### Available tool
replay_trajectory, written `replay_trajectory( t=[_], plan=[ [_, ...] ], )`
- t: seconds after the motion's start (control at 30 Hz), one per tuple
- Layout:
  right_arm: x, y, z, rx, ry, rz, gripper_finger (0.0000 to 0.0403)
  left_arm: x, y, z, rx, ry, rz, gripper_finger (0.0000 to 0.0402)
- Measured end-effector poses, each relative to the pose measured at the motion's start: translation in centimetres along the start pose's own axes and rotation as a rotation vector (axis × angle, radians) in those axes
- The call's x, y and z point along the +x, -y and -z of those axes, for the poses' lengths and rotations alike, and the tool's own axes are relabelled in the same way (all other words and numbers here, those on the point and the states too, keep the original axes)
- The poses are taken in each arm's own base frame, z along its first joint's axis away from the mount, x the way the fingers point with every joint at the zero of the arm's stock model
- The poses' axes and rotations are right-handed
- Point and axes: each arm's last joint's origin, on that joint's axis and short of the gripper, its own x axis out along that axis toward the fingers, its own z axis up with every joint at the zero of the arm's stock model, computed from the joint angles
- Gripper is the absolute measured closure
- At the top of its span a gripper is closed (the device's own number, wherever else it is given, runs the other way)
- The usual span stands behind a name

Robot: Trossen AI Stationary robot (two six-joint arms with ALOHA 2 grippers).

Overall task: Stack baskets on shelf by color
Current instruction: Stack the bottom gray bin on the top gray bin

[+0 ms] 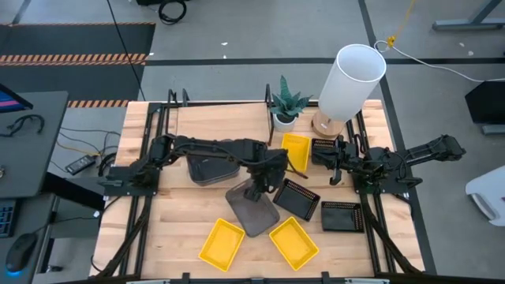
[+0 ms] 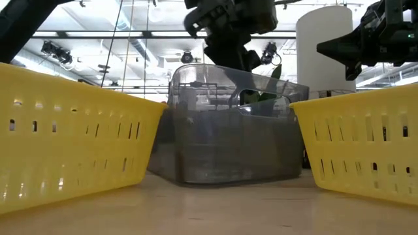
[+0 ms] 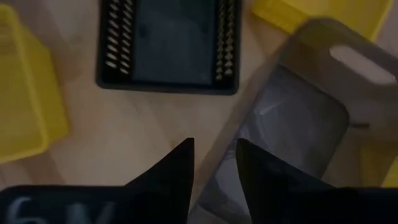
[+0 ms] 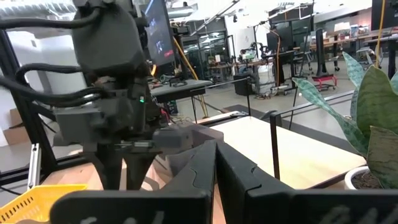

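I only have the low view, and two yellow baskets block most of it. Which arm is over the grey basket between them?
Observer: The left arm. The left gripper is at the rim of the grey basket.
Operator: Any black baskets nearby?
Observer: Yes, a black mesh basket lies just right of the grey one.
Operator: And the right arm?
Observer: The right gripper hangs over the table's right side, holding nothing.
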Motion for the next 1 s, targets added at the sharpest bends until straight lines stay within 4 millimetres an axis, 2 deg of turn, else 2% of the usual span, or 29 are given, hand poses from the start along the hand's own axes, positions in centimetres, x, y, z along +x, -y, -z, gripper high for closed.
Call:
replay_trajectory(
  t=[0.57,1.0],
  plan=[
    [0.0,0.0,0.0,-0.002,-0.002,0.001,0.0384,5.4,-0.2,1.4,0.064,-0.175,0.039,0.0276],
    [0.0,0.0,0.0,0.000,-0.001,0.000,0.0384,5.6,-0.2,1.8,0.056,-0.218,0.026,0.0277]
  ],
)
